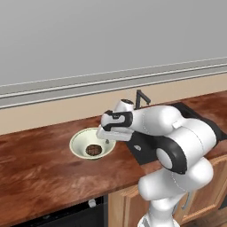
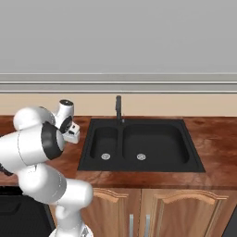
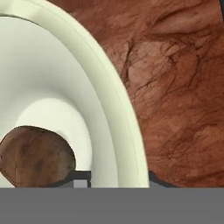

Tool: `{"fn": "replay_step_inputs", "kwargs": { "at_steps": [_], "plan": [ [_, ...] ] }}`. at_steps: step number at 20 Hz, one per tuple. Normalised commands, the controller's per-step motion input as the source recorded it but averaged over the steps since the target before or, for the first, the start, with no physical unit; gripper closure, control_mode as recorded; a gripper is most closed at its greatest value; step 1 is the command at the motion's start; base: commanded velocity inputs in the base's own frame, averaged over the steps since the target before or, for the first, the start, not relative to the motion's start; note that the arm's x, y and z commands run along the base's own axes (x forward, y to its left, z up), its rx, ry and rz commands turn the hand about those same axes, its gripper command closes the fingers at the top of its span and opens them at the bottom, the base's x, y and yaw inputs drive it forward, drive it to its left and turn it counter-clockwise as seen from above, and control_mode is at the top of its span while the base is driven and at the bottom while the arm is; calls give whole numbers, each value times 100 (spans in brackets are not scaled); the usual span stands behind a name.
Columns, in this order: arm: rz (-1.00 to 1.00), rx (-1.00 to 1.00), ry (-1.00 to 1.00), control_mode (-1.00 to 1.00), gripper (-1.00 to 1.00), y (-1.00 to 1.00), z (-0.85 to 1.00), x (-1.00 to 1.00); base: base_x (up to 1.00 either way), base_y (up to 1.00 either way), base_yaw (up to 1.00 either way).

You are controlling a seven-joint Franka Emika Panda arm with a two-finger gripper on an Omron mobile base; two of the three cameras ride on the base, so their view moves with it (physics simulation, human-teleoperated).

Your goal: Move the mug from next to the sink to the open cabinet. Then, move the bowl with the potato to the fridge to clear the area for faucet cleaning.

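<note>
- I see the bowl point(image 3: 65, 78) wall curving through my hand view, pale cream inside.
- The potato point(image 3: 37, 155) lies in it, low left.
- The end effector point(image 3: 118, 177) fingertips point(image 3: 81, 176) straddle the rim.
- Brown wooden bench point(image 3: 175, 87) lies beyond.

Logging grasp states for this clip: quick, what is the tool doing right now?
Tool: its fingertips straddle the rim of the bowl, one inside near the potato, one outside; whether it has clamped yet cannot be told.
</note>
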Motion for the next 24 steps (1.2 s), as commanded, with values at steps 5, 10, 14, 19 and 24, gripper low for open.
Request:
{"fn": "replay_step_inputs", "kwargs": {
  "at_steps": [5,10,14,19,24],
  "plan": [
    [-2,1,-14,-100,100,-1,73,-37,0,0,0],
    [-10,15,-11,-100,100,-10,100,-46,0,0,0],
    [-18,25,-11,-100,100,-6,100,-51,0,0,0],
    [-33,33,-7,-100,100,-14,100,-69,0,0,0],
    [-44,27,-1,100,100,-22,80,-69,-16,-5,-13]
  ]
}}
